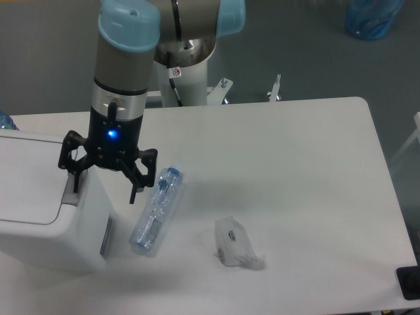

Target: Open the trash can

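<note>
The trash can (39,216) is a large white boxy bin at the left edge of the table, its flat lid down. Its grey push tab (70,195) is partly hidden behind my gripper, and a grey front tab (105,237) shows on its right side. My gripper (104,190) hangs open over the bin's right edge, fingers spread wide. The left finger (74,182) is above the push tab and the right finger (134,191) is off the bin's side, above the table. Nothing is between the fingers.
A clear crushed plastic bottle (156,209) lies on the table just right of the bin. A crumpled clear wrapper (236,244) lies further right. A blue bag (371,16) sits on the floor at top right.
</note>
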Controlling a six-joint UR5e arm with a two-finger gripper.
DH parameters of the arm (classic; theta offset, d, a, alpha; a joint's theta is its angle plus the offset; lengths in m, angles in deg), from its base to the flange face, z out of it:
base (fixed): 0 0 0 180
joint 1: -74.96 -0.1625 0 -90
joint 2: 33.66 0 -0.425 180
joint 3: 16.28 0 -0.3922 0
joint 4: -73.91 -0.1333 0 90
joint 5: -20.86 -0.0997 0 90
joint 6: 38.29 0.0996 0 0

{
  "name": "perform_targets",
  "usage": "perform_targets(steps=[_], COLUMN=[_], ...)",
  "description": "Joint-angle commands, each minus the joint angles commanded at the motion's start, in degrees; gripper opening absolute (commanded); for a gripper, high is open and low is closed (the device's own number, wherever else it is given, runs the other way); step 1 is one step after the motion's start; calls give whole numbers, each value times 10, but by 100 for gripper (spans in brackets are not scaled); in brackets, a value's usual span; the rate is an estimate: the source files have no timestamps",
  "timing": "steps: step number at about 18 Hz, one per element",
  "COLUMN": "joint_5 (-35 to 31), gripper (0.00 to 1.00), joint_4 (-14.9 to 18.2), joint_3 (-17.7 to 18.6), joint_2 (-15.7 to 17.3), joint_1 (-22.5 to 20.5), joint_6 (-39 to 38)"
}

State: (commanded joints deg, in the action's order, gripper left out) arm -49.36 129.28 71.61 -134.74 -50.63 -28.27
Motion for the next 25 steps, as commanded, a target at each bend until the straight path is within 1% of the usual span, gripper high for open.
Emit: perform_targets(steps=[20,23,25], joint_5=[0,-1,0], gripper=[100,100,100], joint_4=[2,0,-2], joint_3=[0,-9,-17], joint_2=[-4,-2,-2], joint_1=[4,3,-9], joint_6=[-1,0,6])
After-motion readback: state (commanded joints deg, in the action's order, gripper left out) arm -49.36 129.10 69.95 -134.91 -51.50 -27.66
